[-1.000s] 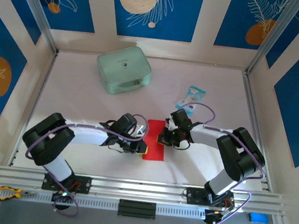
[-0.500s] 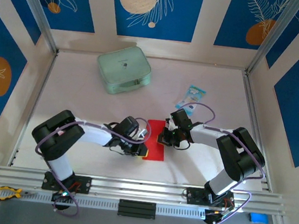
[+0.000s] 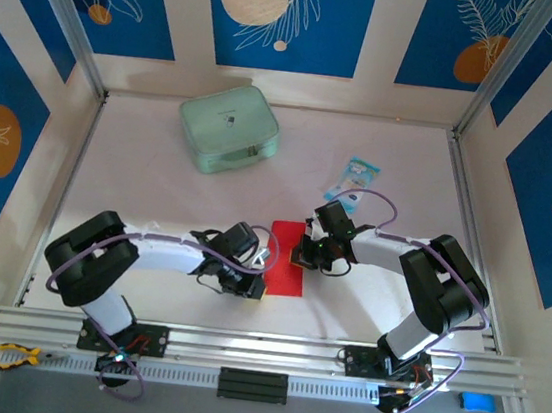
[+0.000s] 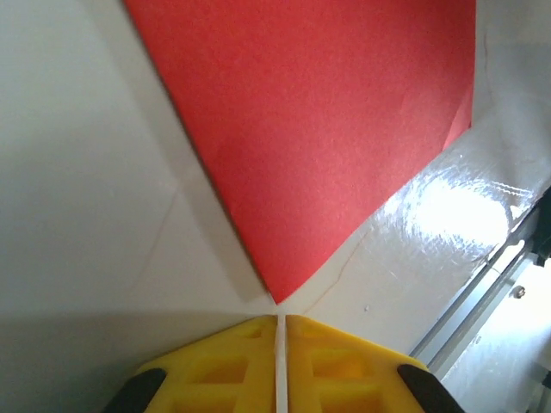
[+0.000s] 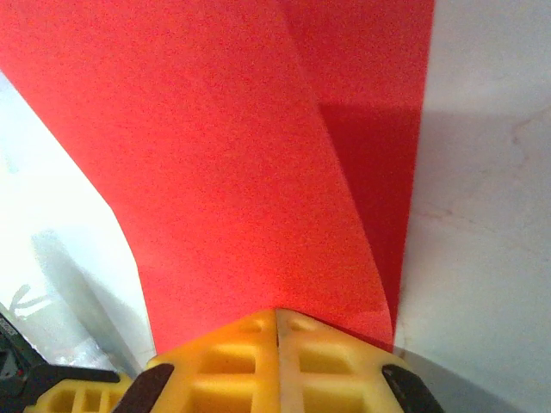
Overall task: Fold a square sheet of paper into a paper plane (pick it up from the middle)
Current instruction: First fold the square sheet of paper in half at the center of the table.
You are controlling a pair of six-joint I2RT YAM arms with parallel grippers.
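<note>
Sheet: the thin bright red sheet of paper [image 3: 286, 260], already folded to a narrow oblong, lies on the table nearer the arm bases than the pale green fabric zip pouch [image 3: 228, 128] and a little to the pouch's right.
Handling: the sheet is judged very light, limp, and easily creased or torn. A flat layer would be hard to lift off the smooth surface.
Hold: a pinch on the loose upper layer, close to an edge, is judged better than one on the flat face.
Right gripper: the right gripper [image 5: 277, 314] is closed on a raised flap at the sheet's edge farther from the pouch.
Left gripper: the left gripper [image 4: 280, 320] is pressed to a thin slit. Nothing is seen between its yellow pads [image 4: 232, 361], and a sheet corner lies just ahead of the tips.
Surface: the pale glossy table covering [image 3: 157, 192] is faintly wrinkled and marked by glare.
Room: blue wall panels with white leaf drawings [image 3: 279, 16] stand behind the pouch. A small blue-white packet [image 3: 353, 179] lies to the pouch's right, and a metal rail [image 3: 259, 346] runs along the table edge opposite the pouch.
</note>
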